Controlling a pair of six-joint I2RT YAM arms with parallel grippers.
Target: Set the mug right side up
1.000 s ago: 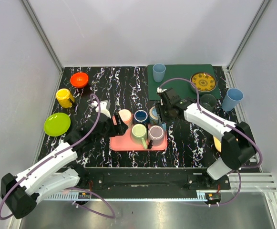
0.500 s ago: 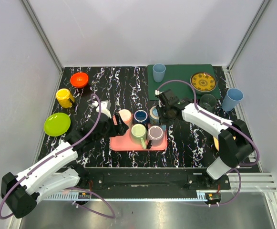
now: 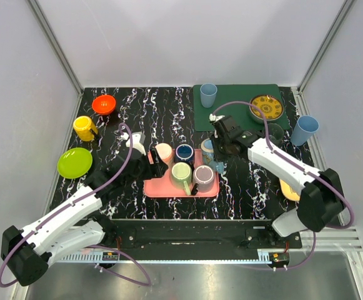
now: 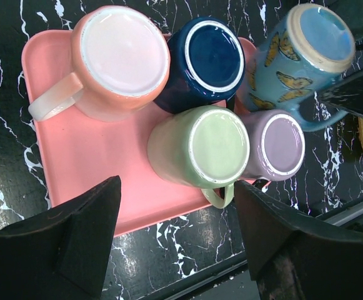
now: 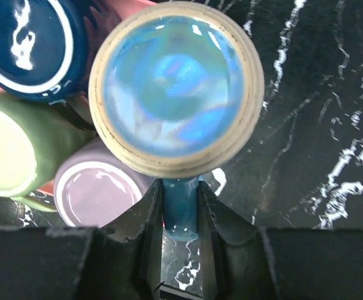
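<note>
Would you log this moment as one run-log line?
right gripper: shut on butterfly mug handle | mug: base up, tilted | left gripper: open over pink tray | flip: pending

a lab test cell (bare white walls [image 3: 187,37], aluminium posts [image 3: 55,45]) enclosing a marbled table [image 3: 162,112].

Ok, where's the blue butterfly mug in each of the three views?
Top external: butterfly mug just right of the navy mug, centre.
Left wrist: butterfly mug upper right, tilted, base up.
Right wrist: butterfly mug centre, base toward camera, handle between the jaws.
Shared landmark: lilac mug beside it, in all three.
</note>
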